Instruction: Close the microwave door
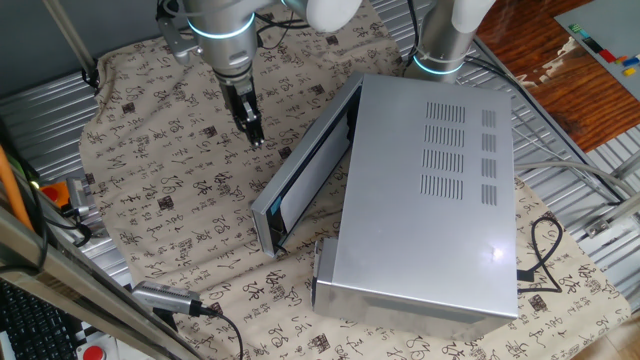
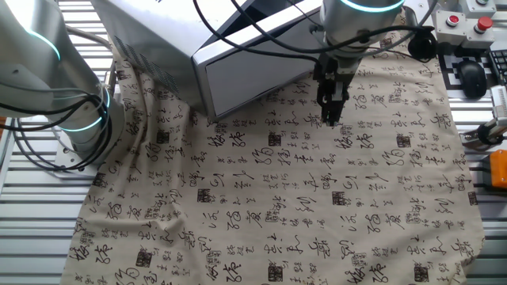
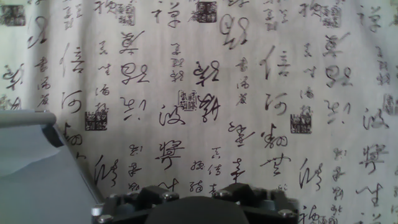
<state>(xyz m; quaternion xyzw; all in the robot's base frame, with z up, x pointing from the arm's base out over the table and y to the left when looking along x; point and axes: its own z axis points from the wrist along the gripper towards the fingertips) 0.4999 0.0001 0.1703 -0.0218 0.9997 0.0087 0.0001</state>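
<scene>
The microwave (image 1: pixel 430 200) is a large silver box with vent slots on top, lying on the patterned cloth. The microwave door (image 1: pixel 300 170) stands partly open, swung out at an angle from the front. It also shows in the other fixed view (image 2: pixel 253 75) and at the lower left of the hand view (image 3: pixel 31 162). My gripper (image 1: pixel 254 135) hangs fingers down over the cloth, a short way out from the door's outer face and not touching it. In the other fixed view the gripper (image 2: pixel 331 117) has its fingers together and holds nothing. The fingertips are hidden in the hand view.
A second arm's base (image 1: pixel 440 40) stands behind the microwave, also in the other fixed view (image 2: pixel 79 119). A grey plug with cable (image 1: pixel 165 297) lies at the cloth's near edge. A box with red buttons (image 2: pixel 467 20) and an orange object (image 2: pixel 497 170) sit beside the cloth.
</scene>
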